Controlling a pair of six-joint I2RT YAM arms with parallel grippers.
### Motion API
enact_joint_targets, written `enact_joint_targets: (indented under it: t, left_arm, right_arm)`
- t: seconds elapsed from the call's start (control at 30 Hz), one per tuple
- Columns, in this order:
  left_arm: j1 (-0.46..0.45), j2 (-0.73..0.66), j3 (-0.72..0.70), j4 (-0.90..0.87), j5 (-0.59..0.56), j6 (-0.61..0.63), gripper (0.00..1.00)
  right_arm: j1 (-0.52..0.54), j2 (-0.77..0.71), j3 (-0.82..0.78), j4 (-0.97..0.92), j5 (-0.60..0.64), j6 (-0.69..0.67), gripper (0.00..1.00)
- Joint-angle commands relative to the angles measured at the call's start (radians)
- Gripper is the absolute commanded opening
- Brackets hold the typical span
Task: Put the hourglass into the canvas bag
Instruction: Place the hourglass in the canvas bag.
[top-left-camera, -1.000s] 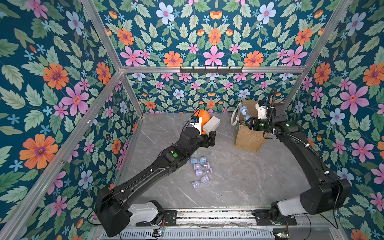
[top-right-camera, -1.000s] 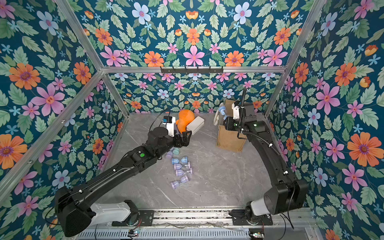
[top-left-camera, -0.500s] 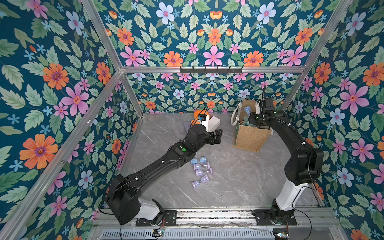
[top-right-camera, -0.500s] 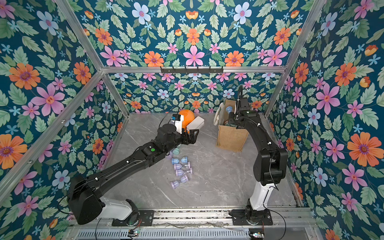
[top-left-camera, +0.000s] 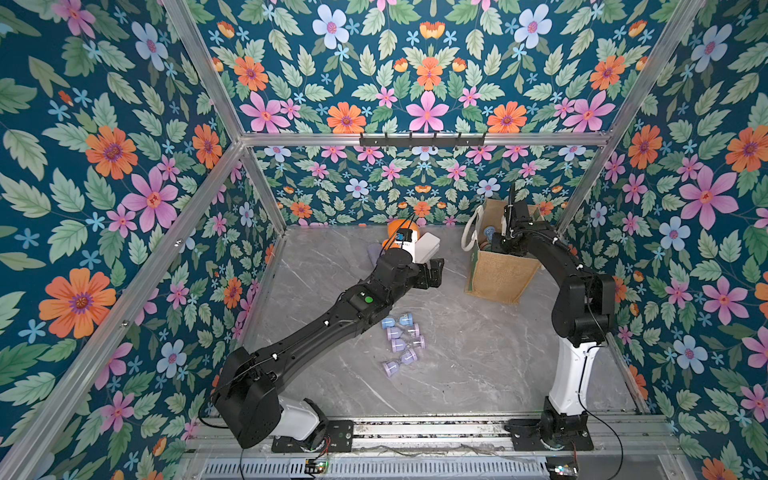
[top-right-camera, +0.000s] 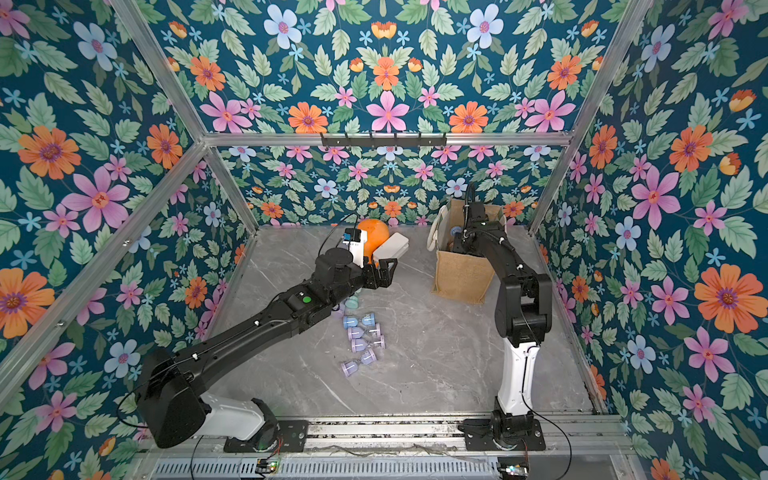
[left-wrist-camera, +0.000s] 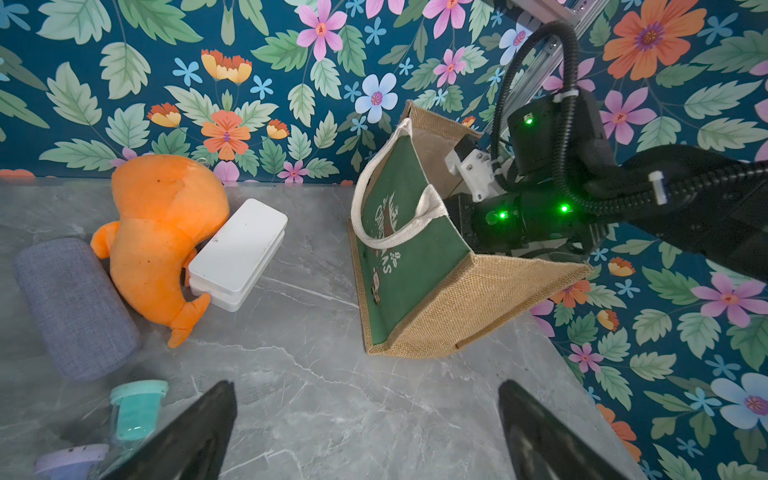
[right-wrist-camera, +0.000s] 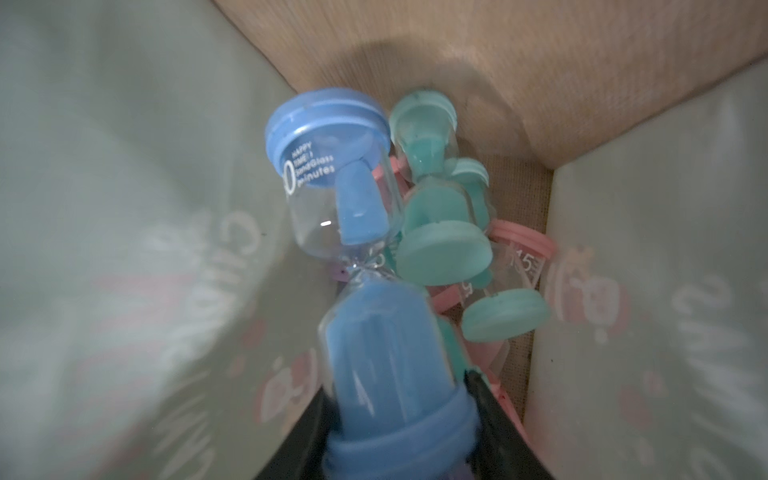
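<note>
**Right gripper** (right-wrist-camera: 399, 432): lowered into the open mouth of the canvas bag (top-left-camera: 500, 276). The jaws are narrow and clamped on one cap of the blue hourglass (right-wrist-camera: 374, 332) (its other cap carries white print ending in "minutes"). The hourglass is inside the bag, tilted, above the teal hourglasses (right-wrist-camera: 440, 232) and pink hourglasses (right-wrist-camera: 519, 245) lying at the bottom. Contact with them cannot be determined.

**Canvas bag**: upright at the far right of the table (top-left-camera: 478, 374), near the back wall.

**Left gripper** (top-left-camera: 434, 272): jaws wide, holding nothing, above the table to the left of the bag. The white box (left-wrist-camera: 239, 253) and orange plush toy (left-wrist-camera: 162, 232) lie just beyond it, with a grey bolster (left-wrist-camera: 75, 307) beside the plush.

**Loose hourglasses** (top-left-camera: 401, 343): a lilac and blue cluster lies mid-table, beside the left arm.
</note>
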Motion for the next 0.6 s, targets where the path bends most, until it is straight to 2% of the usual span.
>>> enact_joint_targets:
  t: [0.0, 0.1, 0.4, 0.57]
  left_arm:
    - [0.003, -0.005, -0.004, 0.022, -0.008, -0.002, 1.00]
    - [0.004, -0.007, -0.005, 0.020, -0.005, -0.005, 1.00]
    - [0.006, -0.022, -0.011, 0.020, -0.007, -0.010, 1.00]
    - [0.006, -0.047, -0.027, 0.020, -0.017, -0.013, 1.00]
  right_arm:
    - [0.001, 0.017, 0.006, -0.008, 0.024, -0.019, 0.47]
    - [0.000, 0.030, 0.007, -0.009, 0.030, -0.024, 0.49]
    - [0.000, -0.027, 0.040, -0.038, 0.000, -0.019, 0.68]
    - [0.000, -0.113, 0.062, -0.055, -0.069, 0.014, 0.72]
